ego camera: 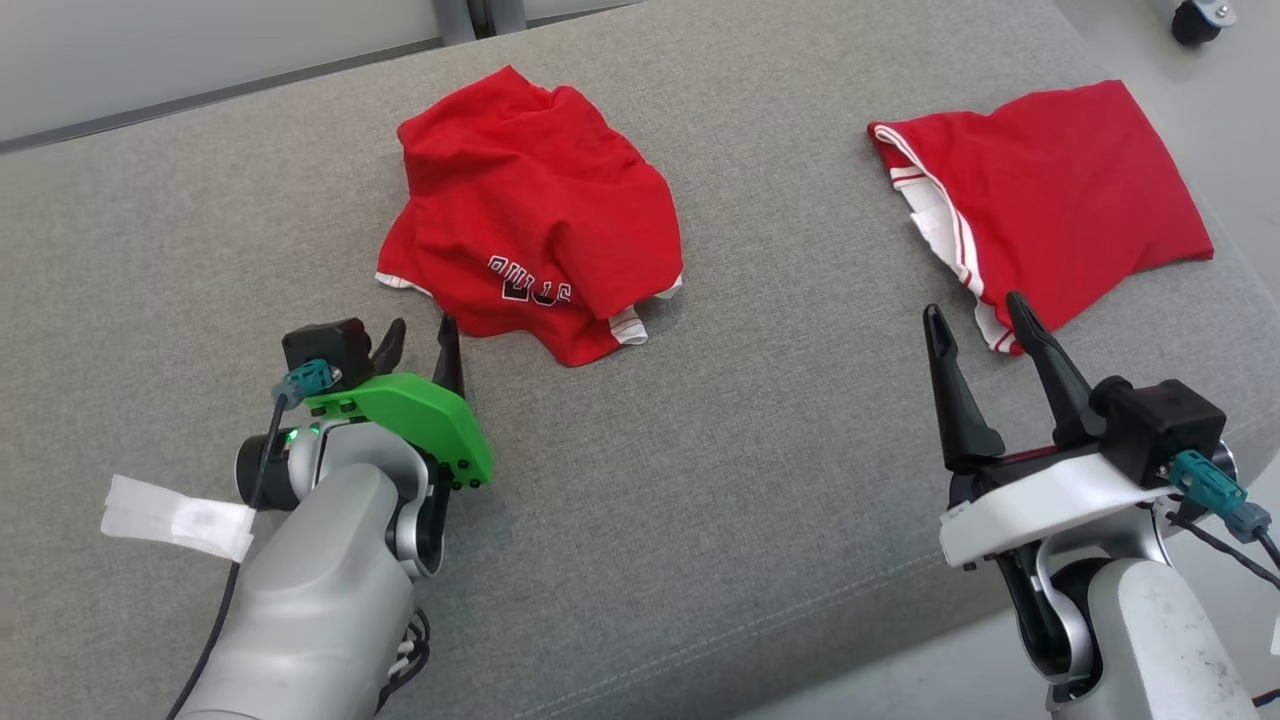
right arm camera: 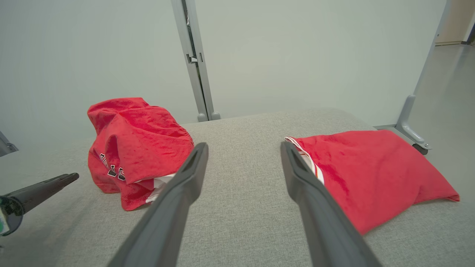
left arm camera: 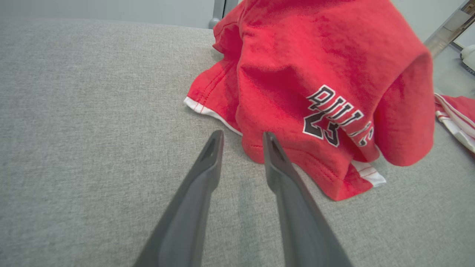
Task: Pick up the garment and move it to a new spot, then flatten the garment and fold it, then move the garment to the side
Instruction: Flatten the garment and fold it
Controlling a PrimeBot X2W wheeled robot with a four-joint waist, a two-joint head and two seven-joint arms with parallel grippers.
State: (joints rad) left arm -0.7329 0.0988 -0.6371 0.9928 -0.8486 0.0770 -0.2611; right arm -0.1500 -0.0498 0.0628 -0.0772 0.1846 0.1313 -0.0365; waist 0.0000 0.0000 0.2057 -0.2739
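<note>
The garment is a red jersey with black-and-white lettering, lying crumpled in a heap at the middle of the grey cushion. My left gripper sits just off its near-left hem, low over the fabric surface. In the left wrist view the left gripper is open by a narrow gap, with nothing between the fingers and one tip right at the hem of the garment. My right gripper hovers open and empty, wide apart in the right wrist view, between the garment and a second red piece.
A second red garment with white striped trim lies folded flat at the far right, near the cushion's edge. The cushion drops off to the floor at the lower right. A caster wheel stands beyond the top right corner. A grey post rises behind.
</note>
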